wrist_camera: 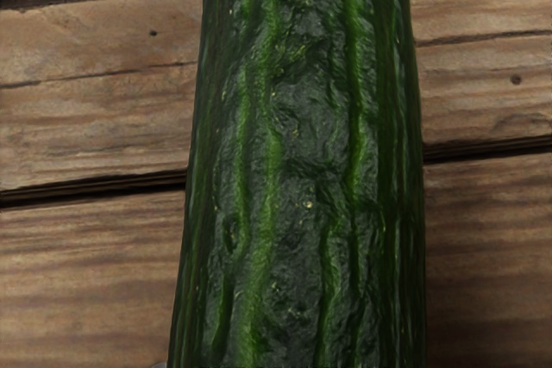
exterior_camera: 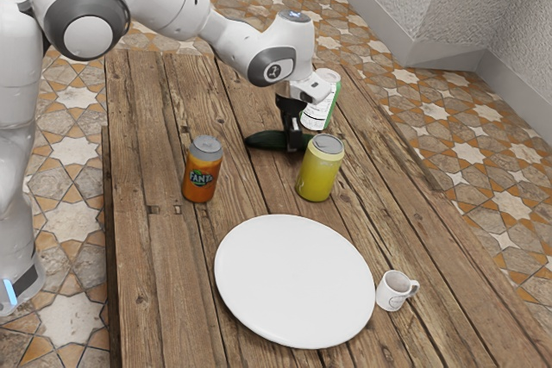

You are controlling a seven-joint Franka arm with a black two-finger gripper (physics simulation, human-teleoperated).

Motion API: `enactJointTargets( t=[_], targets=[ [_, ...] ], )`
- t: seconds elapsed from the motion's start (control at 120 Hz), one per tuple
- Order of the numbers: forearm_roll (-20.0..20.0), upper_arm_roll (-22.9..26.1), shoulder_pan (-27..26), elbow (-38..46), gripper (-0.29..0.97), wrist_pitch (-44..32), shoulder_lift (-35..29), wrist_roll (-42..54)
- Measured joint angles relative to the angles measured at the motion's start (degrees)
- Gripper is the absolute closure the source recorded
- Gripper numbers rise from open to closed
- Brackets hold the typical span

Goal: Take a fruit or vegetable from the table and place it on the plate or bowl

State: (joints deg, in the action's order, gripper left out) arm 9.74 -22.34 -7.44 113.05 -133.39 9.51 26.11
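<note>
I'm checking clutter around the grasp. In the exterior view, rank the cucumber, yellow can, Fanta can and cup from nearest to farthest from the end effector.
1. The cucumber, right under the end effector.
2. The yellow can, just beside it, toward the front.
3. The Fanta can, on the exterior view's left.
4. The cup, far forward on the exterior view's right.

Cucumber (wrist_camera: pixel 302 178) bumpy, glossy; table (exterior_camera: pixel 155 239) rough weathered wood.

The weathered plank table (exterior_camera: pixel 147 239) carries a white plate (exterior_camera: pixel 289 280), with an orange Fanta can (exterior_camera: pixel 202 170) at its 11 o'clock, a yellow can (exterior_camera: pixel 319 168) at 12, a dark cucumber (exterior_camera: pixel 264 139) lying beyond that, and a small mug (exterior_camera: pixel 394 290) at 3.
</note>
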Motion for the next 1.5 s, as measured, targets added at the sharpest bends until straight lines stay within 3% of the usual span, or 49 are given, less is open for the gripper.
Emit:
enactJointTargets(
  t=[0.117,0.283,0.483,0.633,0.808,1.075,1.275,1.5],
  targets=[
    [-0.2,-0.1,0.0,0.0,0.44,-0.1,0.0,-0.2],
    [-3.6,0.0,-0.6,-0.6,0.45,-0.1,-0.6,-0.5],
    [-9.1,0.0,-2.1,-2.8,0.46,-0.1,-3.5,-0.9],
    [-14.5,1.0,-3.3,-9.8,0.46,1.4,-7.3,-1.5],
    [-18.2,6.4,-2.4,-16.0,0.45,6.5,-13.0,-2.4],
    [-18.8,19.9,-4.2,-16.2,0.46,11.6,-18.5,-7.3],
    [-18.4,26.6,-4.2,-14.6,0.45,13.0,-18.4,-13.2],
    [-17.7,29.5,-4.2,-13.8,0.46,13.4,-14.6,-19.7]
  ],
)
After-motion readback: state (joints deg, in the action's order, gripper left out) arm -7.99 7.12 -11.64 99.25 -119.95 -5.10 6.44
